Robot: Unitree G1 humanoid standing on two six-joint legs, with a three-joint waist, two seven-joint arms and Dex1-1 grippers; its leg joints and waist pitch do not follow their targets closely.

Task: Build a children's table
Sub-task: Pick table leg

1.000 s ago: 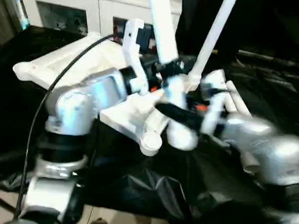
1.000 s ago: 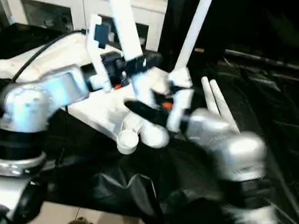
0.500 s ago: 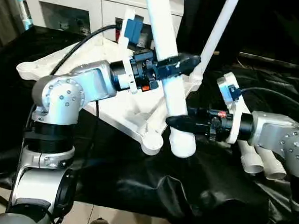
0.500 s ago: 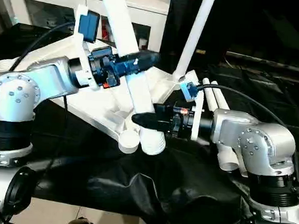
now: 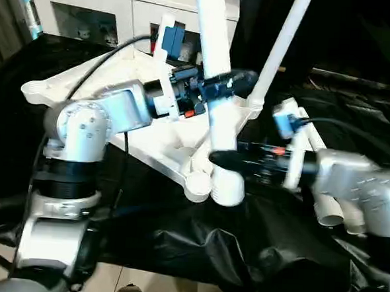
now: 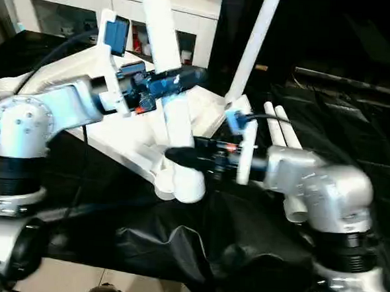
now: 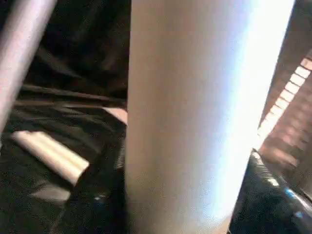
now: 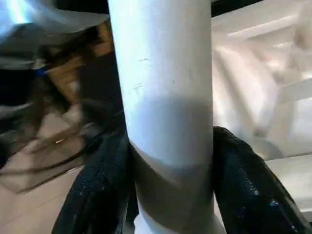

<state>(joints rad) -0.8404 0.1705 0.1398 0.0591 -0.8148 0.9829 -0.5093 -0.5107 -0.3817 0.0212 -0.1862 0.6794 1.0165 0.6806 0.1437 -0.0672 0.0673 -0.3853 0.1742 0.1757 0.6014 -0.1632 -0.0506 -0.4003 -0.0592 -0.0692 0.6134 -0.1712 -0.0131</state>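
Tabletop [image 5: 150,127] lies underside up on black cloth [image 5: 195,245], ribs and round sockets showing, so the legs can go in from above. Nearest the robot, its corner socket [image 5: 196,186] is empty, and the held leg [image 5: 215,94] hangs just beside it, thick end down, tilted. Both grippers clamp this leg: the left gripper [image 5: 226,84] holds it higher up, the right gripper [image 5: 226,160] near its lower end, black fingers [image 8: 239,185] pressed to either side of the tube. Gripping at two heights probably serves to steer the thick end toward that socket; it is not yet seated. At the tabletop's right corner, a second leg [image 5: 280,45] already stands in its socket. To the tabletop's right, two spare legs [image 5: 333,211] lie side by side on the cloth. Four legs in all, one tabletop.
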